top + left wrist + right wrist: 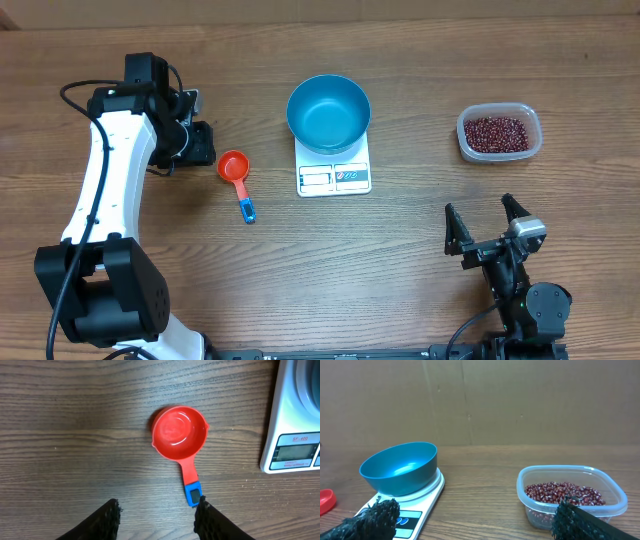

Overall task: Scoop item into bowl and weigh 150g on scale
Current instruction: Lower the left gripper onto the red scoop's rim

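While left gripper (pixel 158 507) hung open, handle of red plastic scoop (pixel 179 430) lay off-centre | recentring seemed wise | right gripper (pixel 478 206) gaped empty.

Lighting's pretty even and soft, coming from above, so the table (pixel 400 300) only gets faint, short shadows. Mild sheen inside the bowl (pixel 328 112) and the scoop (pixel 179 431). Wrist shots look sharp, except the dark, fuzzy fingers (pixel 375 520) up close.

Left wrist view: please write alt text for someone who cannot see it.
An empty red scoop with a blue handle tip lies on a wooden table, its handle pointing toward the left tool, whose dark fingers stand apart at the bottom edge. A corner of the white scale shows at right.
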### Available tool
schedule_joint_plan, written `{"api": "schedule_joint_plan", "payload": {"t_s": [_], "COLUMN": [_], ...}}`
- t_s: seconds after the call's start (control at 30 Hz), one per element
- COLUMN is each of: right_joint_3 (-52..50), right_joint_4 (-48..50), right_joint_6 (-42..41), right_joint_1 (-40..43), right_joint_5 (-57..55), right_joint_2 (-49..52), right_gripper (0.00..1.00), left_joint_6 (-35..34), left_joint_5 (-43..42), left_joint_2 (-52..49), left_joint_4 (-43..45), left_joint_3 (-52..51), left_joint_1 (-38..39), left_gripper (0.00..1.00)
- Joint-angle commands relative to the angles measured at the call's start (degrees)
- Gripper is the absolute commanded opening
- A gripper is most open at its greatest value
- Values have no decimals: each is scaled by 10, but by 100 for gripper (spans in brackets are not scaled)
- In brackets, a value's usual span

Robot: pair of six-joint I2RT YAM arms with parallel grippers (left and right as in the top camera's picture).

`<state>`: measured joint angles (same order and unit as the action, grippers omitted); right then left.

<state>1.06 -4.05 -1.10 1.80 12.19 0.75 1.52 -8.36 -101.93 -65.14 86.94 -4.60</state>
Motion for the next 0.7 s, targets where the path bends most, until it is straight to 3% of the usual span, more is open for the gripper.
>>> {"api": "schedule_joint_plan", "payload": {"t_s": [0.0,0.1,0.17,0.67], "right_joint_3": [-6,-6,-6,-6], "right_joint_4": [3,3,3,3], "right_joint_6": [-2,-2,-2,-2], "right_joint_1": [2,2,2,2], "right_joint_5": [-1,-1,-1,-1], "right_joint_2": [1,1,1,1], "right_gripper": [100,100,100,100], "left_joint_6": [2,-3,-3,-4], "left_joint_5": [0,-1,-1,21], "left_joint_2": [-8,-8,-8,-8], "left_joint_4": [-3,-7,-10,-21], "left_joint_3": [4,4,4,1], "left_joint_1": [-2,-2,-2,-2], "left_gripper": [51,85,100,100]}}
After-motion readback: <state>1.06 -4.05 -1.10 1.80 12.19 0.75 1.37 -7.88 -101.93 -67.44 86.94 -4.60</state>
